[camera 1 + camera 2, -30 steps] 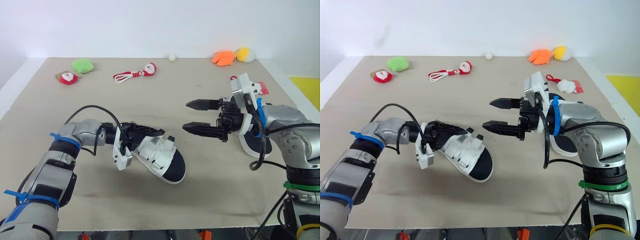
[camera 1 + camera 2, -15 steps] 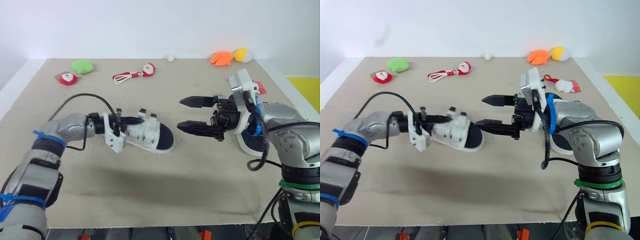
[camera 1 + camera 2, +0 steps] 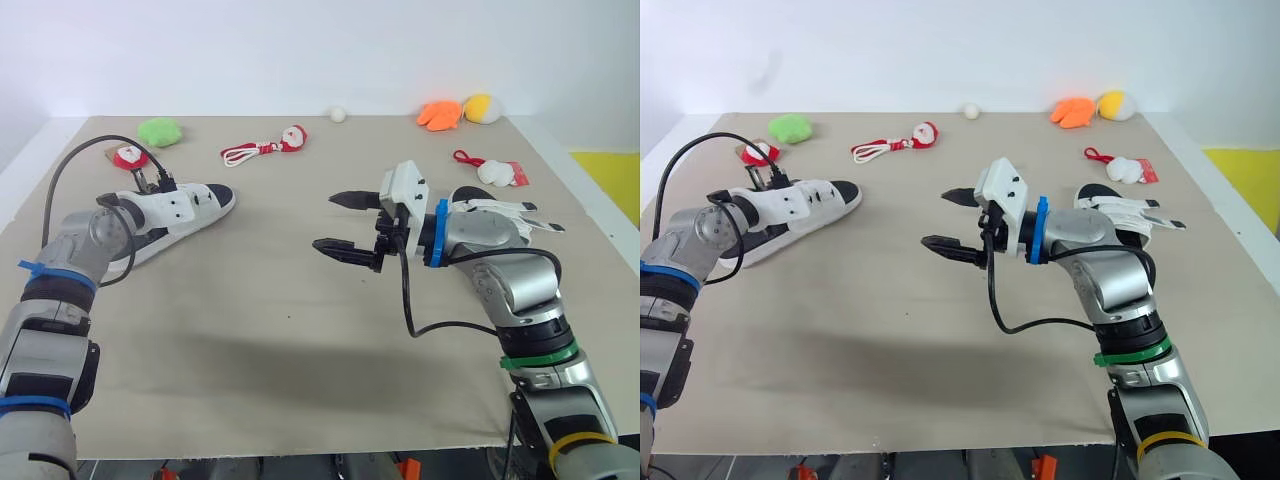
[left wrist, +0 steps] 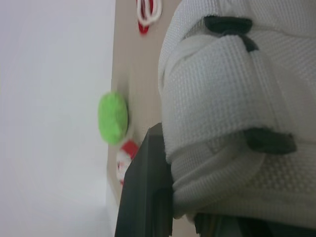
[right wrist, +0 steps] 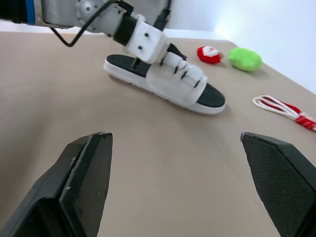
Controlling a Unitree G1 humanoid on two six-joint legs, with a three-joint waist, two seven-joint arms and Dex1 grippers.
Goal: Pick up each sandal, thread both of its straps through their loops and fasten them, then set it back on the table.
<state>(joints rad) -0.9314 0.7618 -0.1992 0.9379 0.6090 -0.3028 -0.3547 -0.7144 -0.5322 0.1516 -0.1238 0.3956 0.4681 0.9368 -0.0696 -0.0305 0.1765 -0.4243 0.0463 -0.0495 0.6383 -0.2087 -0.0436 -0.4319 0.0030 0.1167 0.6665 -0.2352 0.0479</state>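
Legible text: none. I can read no lettering, number or brand mark on the white sandal (image 3: 185, 208) on my left side, nor on the second sandal (image 3: 495, 212) on my right. The red tag (image 3: 522, 177) near the table's far right edge is too small to tell whether it carries print.

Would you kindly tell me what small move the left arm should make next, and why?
Probably open the left gripper and let go: the white sandal it grips seems to lie flat on the table, both straps closed across it. The second sandal lies on the right.
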